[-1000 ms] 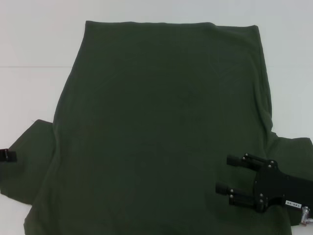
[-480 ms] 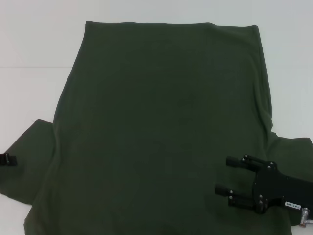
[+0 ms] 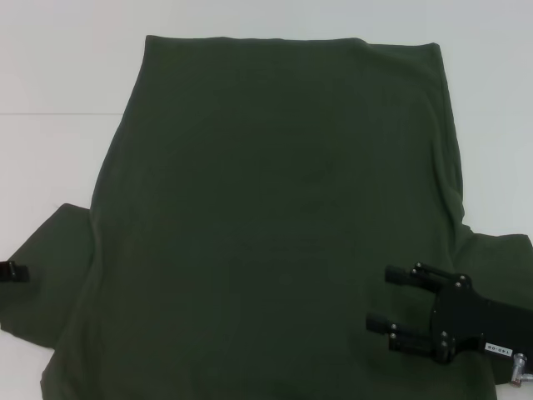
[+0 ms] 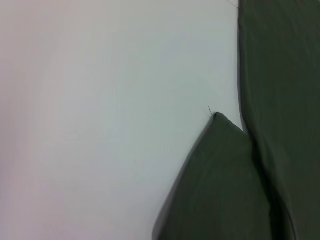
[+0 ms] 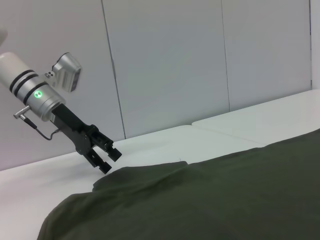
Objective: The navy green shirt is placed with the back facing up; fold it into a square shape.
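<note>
The dark olive-green shirt [image 3: 275,208] lies flat on the white table [image 3: 50,83], plain back up, hem at the far side and sleeves spread near me. My right gripper [image 3: 379,297] is open and empty, hovering over the shirt's near right part beside the right sleeve [image 3: 500,250]. Only a tip of my left gripper [image 3: 8,271] shows at the left edge, over the left sleeve [image 3: 50,275]. The right wrist view shows the left gripper [image 5: 109,161] open, just above that sleeve's edge. The left wrist view shows the sleeve corner [image 4: 215,190] and the shirt side [image 4: 280,100].
Bare white table surrounds the shirt on the left [image 4: 100,125] and at the far side. Grey wall panels [image 5: 165,65] stand behind the table. A seam line crosses the table at the far left [image 3: 58,113].
The left gripper's visible tip has slid slightly nearer along the left edge. The right gripper and the shirt have not moved.
</note>
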`<state>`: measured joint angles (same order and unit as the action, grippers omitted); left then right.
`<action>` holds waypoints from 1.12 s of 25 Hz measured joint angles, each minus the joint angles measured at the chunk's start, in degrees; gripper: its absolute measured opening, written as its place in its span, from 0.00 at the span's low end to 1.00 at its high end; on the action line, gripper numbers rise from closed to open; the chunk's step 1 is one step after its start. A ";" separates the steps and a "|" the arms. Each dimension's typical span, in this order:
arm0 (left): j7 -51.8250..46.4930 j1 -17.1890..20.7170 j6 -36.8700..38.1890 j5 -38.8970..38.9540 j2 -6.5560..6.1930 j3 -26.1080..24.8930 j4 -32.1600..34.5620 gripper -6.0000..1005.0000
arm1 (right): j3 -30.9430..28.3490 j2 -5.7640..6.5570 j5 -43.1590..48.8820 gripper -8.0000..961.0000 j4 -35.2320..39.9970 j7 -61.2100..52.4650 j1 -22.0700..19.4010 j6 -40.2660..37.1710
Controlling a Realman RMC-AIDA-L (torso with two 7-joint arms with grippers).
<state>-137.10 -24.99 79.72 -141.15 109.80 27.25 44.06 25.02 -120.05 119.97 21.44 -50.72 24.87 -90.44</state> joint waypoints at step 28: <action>0.00 -0.39 -0.09 0.00 0.13 0.00 -1.26 0.93 | -0.21 0.00 0.00 0.85 0.00 0.06 0.00 0.00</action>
<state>-137.10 -25.38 79.63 -141.15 109.93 27.25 42.80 24.80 -120.05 119.97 21.44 -50.66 24.87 -90.44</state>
